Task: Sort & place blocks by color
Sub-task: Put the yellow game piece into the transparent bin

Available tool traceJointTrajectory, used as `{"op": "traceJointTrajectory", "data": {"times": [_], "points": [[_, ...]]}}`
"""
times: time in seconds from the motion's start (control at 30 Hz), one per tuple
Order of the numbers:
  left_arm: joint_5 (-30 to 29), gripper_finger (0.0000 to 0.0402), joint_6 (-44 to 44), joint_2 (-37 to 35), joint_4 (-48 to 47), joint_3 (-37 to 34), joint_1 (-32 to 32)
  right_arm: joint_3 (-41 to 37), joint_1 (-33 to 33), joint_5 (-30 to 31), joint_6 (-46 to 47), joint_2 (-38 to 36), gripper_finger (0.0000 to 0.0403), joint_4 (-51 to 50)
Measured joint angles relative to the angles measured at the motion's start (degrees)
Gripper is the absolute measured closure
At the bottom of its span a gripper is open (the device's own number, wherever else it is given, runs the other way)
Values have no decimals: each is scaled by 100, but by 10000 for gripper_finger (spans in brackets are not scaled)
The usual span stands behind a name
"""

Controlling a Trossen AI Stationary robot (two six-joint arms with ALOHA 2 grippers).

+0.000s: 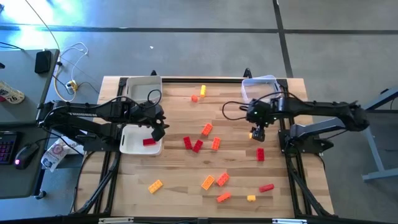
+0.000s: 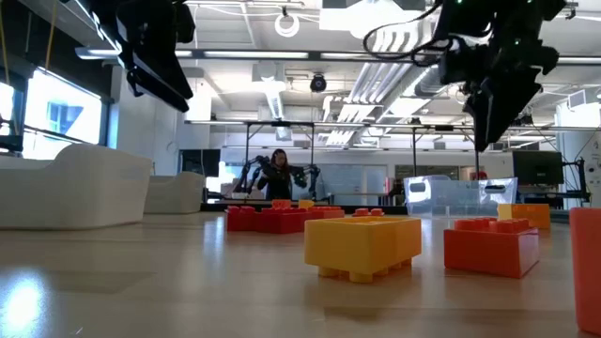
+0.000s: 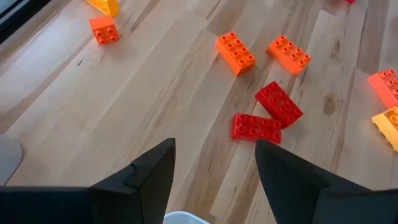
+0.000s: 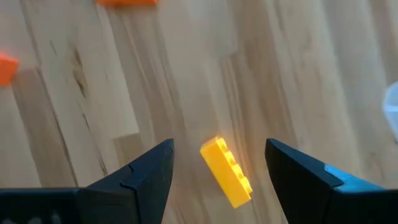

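The left claw (image 1: 158, 129) is held spread and empty over the near white tray (image 1: 132, 144), where one red block (image 1: 149, 142) already lies, which suggests this tray is meant for red. The right claw (image 4: 217, 163) is spread above a yellow block (image 4: 226, 172), the fingers set to either side of it for a pick. The remaining blocks lie scattered on the bench (image 1: 174, 168) beyond the tray.

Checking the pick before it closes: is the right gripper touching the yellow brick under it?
Apart. In the right wrist view the yellow brick lies on the table between the open right gripper fingers, bare wood showing on both sides.
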Motion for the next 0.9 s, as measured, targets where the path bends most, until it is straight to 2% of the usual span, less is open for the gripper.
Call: {"op": "traceJointTrajectory", "data": {"times": [0.27, 0.57, 0.9], "points": [[2, 193, 86, 2, -2, 0, 0, -6, 323, -66, -51, 774, 164, -7], [-2, 193, 86, 2, -2, 0, 0, -11, 870, 474, 107, 1567, 164, -60], [-9, 193, 89, 4, -4, -1, 0, -13, 984, 970, 279, 2338, 164, -103]]}}
